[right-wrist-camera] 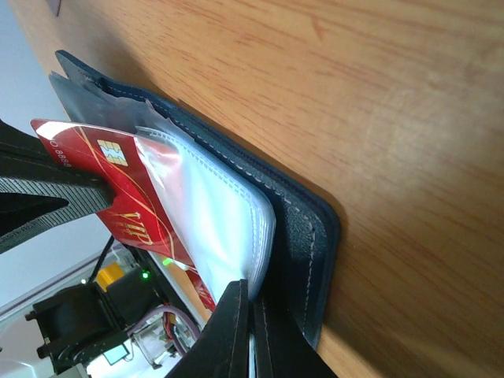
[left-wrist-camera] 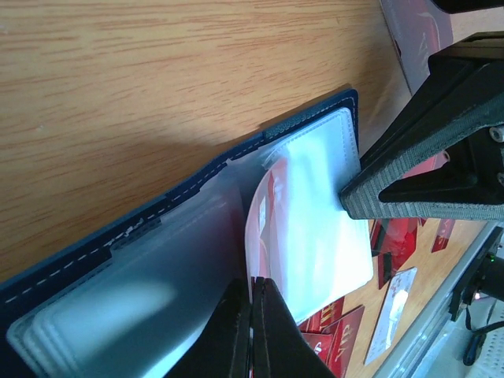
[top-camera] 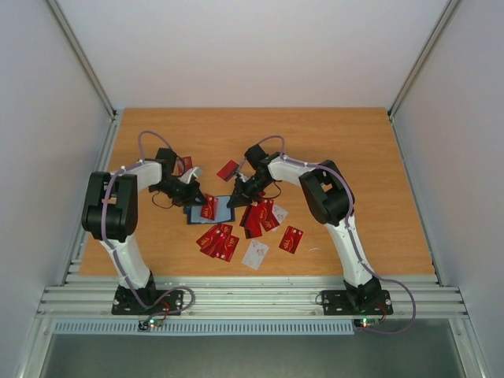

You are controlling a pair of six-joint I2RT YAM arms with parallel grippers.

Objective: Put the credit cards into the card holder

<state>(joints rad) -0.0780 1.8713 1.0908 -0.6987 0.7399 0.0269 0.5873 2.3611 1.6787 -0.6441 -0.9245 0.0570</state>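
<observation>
The navy card holder [top-camera: 194,215] lies open on the wooden table, its clear sleeves [left-wrist-camera: 319,228] fanned upward. My left gripper [left-wrist-camera: 253,293] is shut on a red VIP credit card [right-wrist-camera: 102,177]. The card's far end sits inside one clear sleeve, and its chip end sticks out. My right gripper [right-wrist-camera: 250,335] is shut on the outer edge of the sleeves, just inside the navy cover [right-wrist-camera: 309,236]. In the left wrist view the right gripper [left-wrist-camera: 351,200] touches the sleeve's rim with its tip. Several loose red credit cards [top-camera: 219,241] lie near the holder.
More red cards [top-camera: 264,217] lie under the right arm, with one [top-camera: 292,239] further right and another [top-camera: 228,168] behind the grippers. A white card [top-camera: 256,253] lies near the table's front edge [top-camera: 252,276]. Metal rails border the table's sides.
</observation>
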